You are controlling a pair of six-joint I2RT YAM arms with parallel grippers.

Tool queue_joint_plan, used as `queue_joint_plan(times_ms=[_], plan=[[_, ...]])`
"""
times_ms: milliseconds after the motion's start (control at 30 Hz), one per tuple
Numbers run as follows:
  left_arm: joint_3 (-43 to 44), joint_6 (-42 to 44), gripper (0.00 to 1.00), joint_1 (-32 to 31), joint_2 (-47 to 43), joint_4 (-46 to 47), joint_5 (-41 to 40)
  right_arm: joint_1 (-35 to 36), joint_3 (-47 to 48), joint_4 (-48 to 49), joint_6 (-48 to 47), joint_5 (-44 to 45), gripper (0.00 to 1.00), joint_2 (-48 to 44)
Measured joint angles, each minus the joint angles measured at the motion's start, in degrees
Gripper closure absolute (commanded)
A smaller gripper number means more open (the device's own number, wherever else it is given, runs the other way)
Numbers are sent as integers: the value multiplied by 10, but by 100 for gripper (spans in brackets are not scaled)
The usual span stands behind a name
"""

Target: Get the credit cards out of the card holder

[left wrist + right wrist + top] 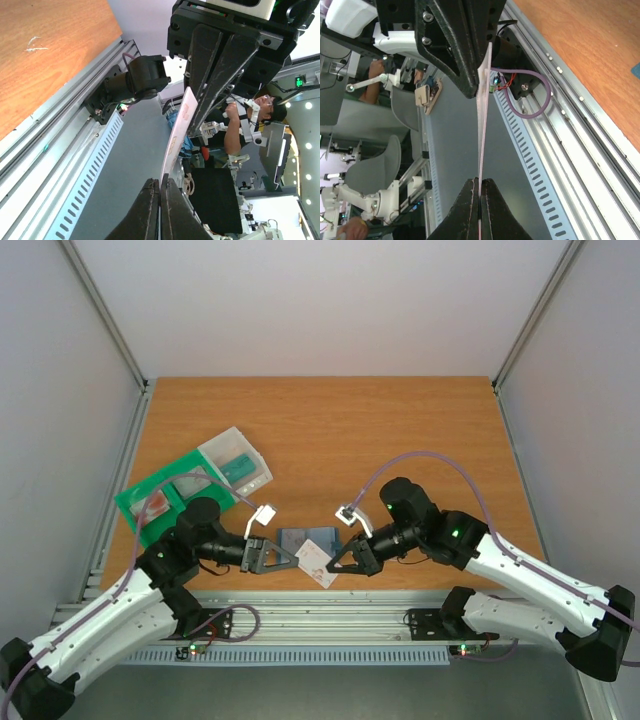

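The slate-blue card holder (303,538) lies near the table's front edge, between the two arms. A whitish credit card (316,562) with a reddish mark hangs just in front of it, held at both ends. My left gripper (290,558) is shut on its left end and my right gripper (336,565) on its right end. In the left wrist view the card (180,125) runs edge-on from my shut left gripper (161,181) to the right gripper's fingers (220,65). In the right wrist view the card (484,115) rises from my shut right gripper (480,184). Other cards are visible in the green tray and the clear box.
A green tray (150,498) with a clear box (238,465) sits at the left, behind my left arm. The aluminium rail (330,605) runs along the table's front edge, directly below both grippers. The side walls stand close on the left and right.
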Motion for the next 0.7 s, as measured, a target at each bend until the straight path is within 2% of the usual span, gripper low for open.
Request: queue_joint_plan(times_ms=[133,300,400,500,600,667,700], plan=[[-1,-2,100,0,-1,1,1,0,-2,-1,4,5,98,1],[-1,-2,100,0,2,2,-5,0,-4,-4,7,24,85,0],[-1,-2,99,0,3,7,-10,0,-4,-10,8,45,67,0],[-1,-2,99,0,3,5,-21,0,-4,-16,14,64,44,-2],[0,5,99,0,3,-5,-38,0,-4,-22,15,89,24,-9],[1,9,100,0,3,-12,-50,0,-3,-28,18,109,7,-14],[2,10,100,0,3,-17,-60,0,-1,-31,15,121,2,-18]])
